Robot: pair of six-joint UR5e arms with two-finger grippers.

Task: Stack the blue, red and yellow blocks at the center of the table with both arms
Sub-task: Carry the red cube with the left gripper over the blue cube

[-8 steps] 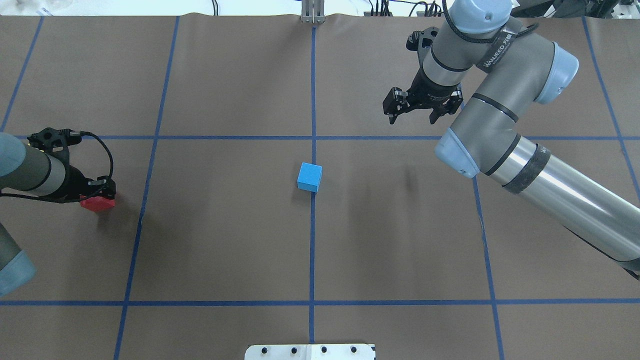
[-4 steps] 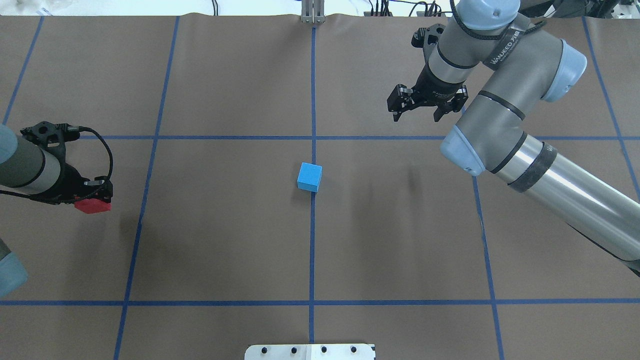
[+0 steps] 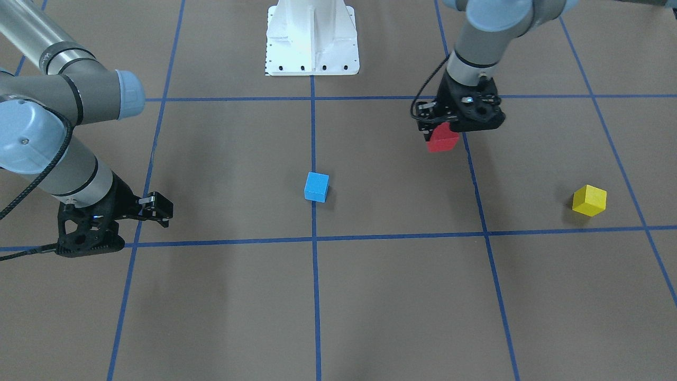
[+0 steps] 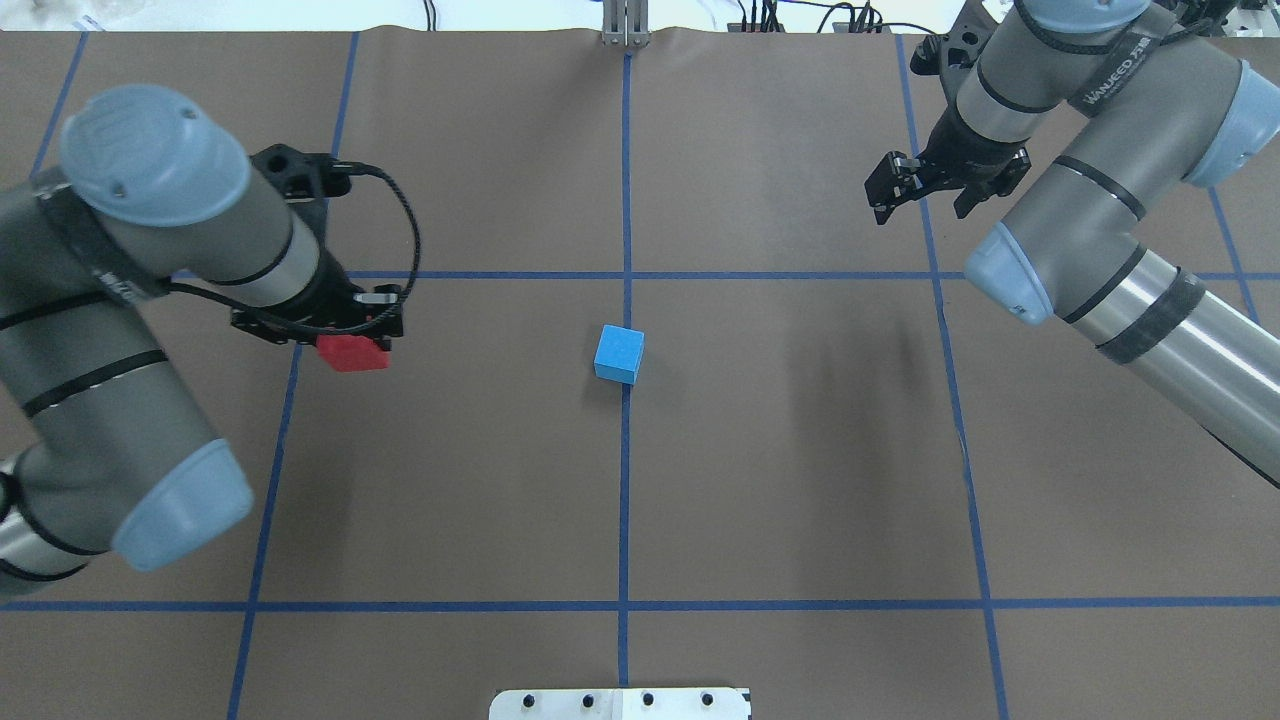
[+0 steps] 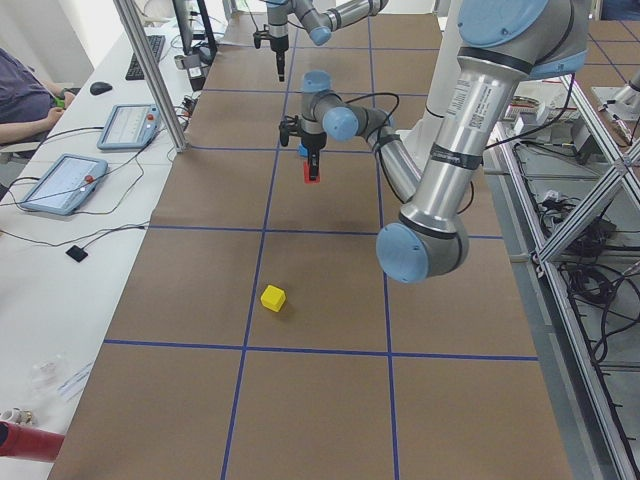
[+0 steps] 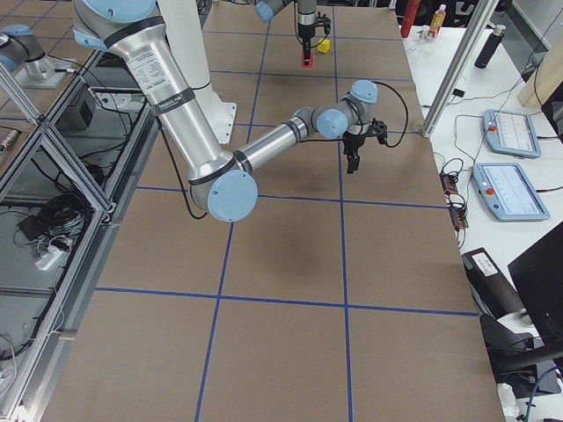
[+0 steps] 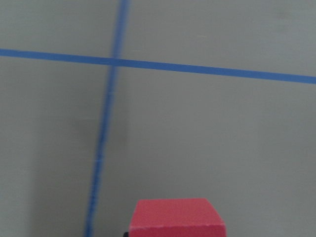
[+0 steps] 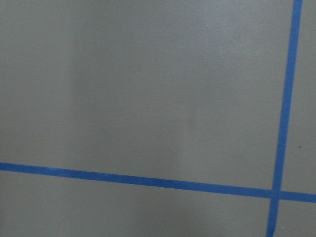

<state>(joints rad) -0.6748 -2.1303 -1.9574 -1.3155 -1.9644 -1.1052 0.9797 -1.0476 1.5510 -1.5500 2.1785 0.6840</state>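
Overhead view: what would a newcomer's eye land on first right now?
The red block clamped in the left gripper, left of center. Then the blue block alone on the center tape line, with the right gripper open and empty far right. The yellow block lies far out on the robot's left, outside this view.

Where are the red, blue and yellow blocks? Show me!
red block [image 4: 352, 355], overhead view, on its visible face.
blue block [image 4: 620, 349], overhead view, on its top face.
yellow block [image 3: 590, 196], front-facing view, on its top face.
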